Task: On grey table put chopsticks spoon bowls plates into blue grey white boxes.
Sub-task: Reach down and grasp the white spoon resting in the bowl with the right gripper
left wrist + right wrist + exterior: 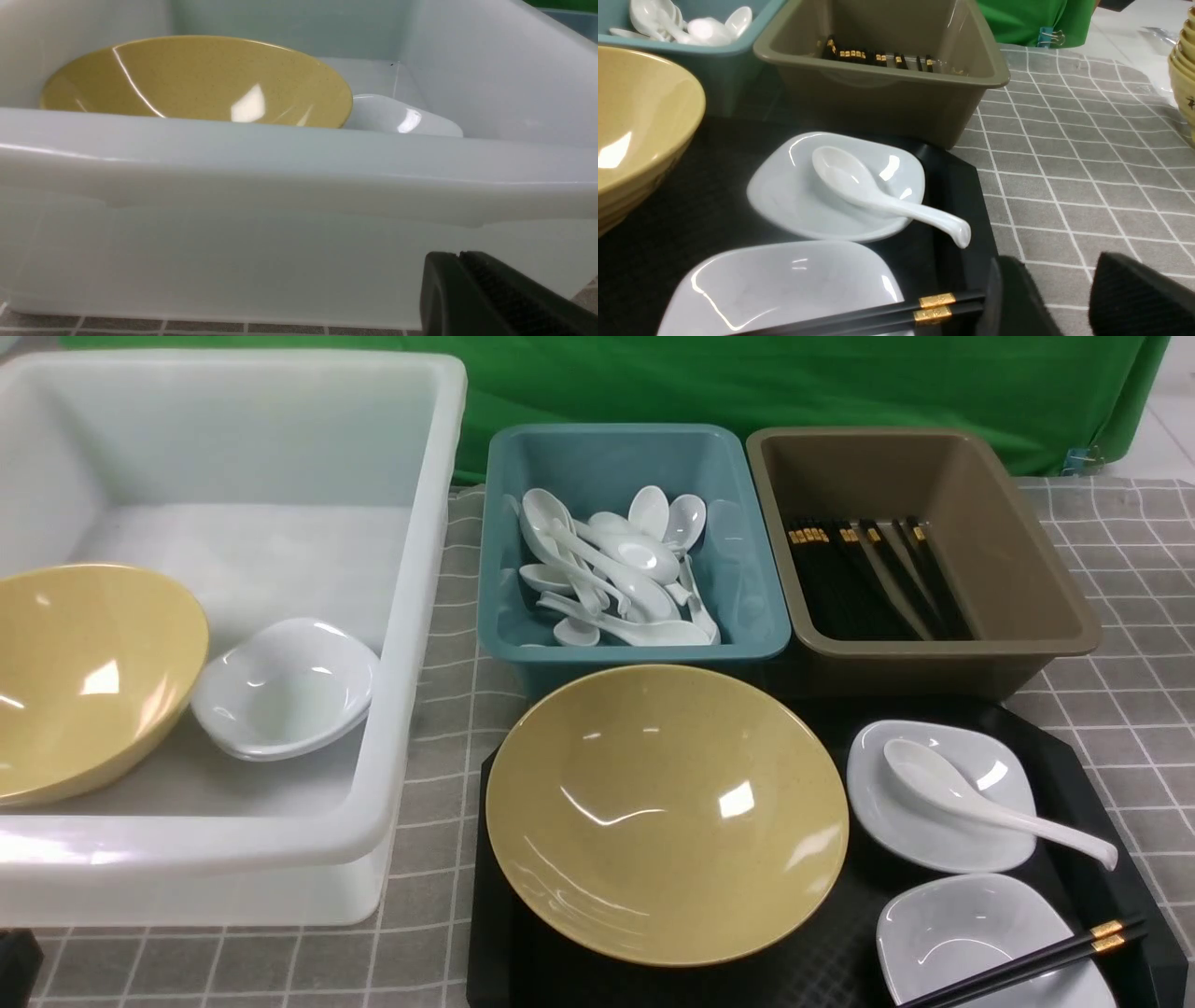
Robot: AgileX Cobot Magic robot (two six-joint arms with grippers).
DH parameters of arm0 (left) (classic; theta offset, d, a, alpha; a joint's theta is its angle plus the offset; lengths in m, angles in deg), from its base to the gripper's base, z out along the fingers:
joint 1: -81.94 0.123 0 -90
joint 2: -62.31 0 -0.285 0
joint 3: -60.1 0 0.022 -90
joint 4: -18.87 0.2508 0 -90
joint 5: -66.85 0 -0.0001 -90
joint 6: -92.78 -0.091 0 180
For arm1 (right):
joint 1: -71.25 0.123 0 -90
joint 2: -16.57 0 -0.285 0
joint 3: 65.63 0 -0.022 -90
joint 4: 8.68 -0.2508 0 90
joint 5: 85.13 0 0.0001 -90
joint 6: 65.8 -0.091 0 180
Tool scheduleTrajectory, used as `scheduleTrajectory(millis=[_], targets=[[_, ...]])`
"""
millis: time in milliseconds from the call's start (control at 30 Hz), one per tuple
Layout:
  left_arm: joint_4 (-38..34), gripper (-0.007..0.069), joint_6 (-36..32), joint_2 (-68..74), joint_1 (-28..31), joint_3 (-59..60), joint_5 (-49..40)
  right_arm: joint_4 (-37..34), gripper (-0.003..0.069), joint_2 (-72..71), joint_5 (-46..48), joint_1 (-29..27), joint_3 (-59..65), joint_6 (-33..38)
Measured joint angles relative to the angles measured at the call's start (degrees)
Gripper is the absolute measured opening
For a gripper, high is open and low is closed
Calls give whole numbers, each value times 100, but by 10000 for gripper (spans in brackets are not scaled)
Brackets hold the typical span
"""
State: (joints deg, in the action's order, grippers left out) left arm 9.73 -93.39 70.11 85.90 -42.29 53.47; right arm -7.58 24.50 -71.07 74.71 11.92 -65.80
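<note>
Chopsticks (887,313), 2 black gold-banded sticks, rest on the white square dish (784,284) at the black tray's (950,186) corner. Right fingers (1134,298) spread beside them: not around the sticks. Left fingers (490,298): shut on nothing.

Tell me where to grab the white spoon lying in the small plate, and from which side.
Grip the spoon by its handle end, which overhangs the plate rim on the robot's right, seemingly raised off the tray. Come down from above with the right gripper, jaws across the narrow handle.
</note>
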Motion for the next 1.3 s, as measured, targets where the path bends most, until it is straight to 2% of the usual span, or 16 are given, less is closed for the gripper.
scheduleTrajectory(millis=[1300], targets=[[0,18,-1,0,0,0,0,-110,241,0,-61,0,0,-149]])
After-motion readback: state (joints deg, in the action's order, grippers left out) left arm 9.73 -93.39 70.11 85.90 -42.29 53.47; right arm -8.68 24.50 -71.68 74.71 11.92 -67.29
